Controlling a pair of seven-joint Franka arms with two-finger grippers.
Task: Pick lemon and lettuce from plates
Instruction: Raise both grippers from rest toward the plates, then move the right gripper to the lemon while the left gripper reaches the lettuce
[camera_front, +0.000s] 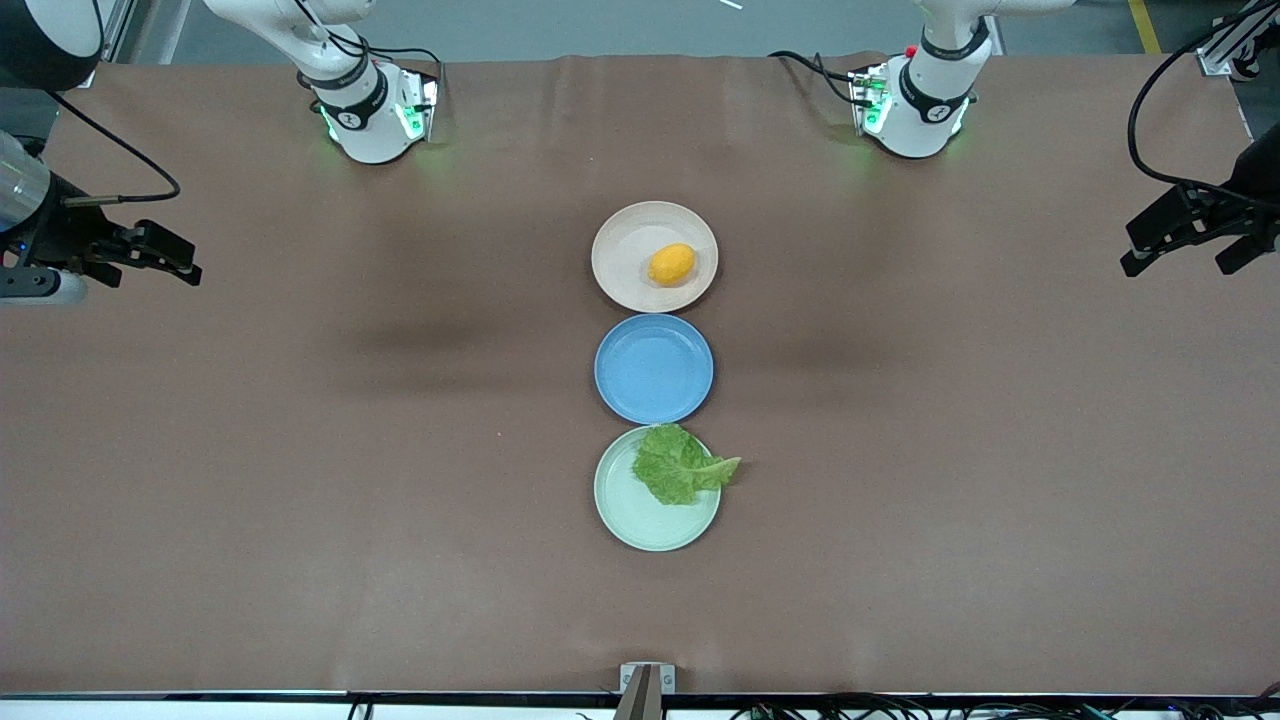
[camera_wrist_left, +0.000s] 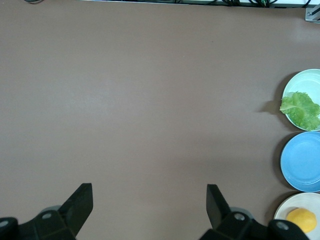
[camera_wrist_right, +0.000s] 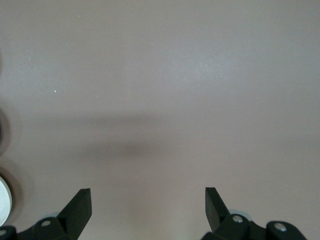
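We see three plates in a row at the middle of the brown worktop (camera_front: 300, 450). The lemon (camera_front: 671, 264) lies on the beige plate (camera_front: 620, 250), farthest from the front camera; the blue plate (camera_front: 654, 368) sits between; the lettuce (camera_front: 682, 464) rests on the green plate (camera_front: 640, 515), nearest, its stem end hanging over the rim. Both arms wait — the left claw (camera_front: 1185, 245) and the right claw (camera_front: 160, 258) hang over bare worktop at their own ends, fingers wide, holding nothing.

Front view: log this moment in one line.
lemon on beige plate | lettuce on mint plate | both pincers open, waiting
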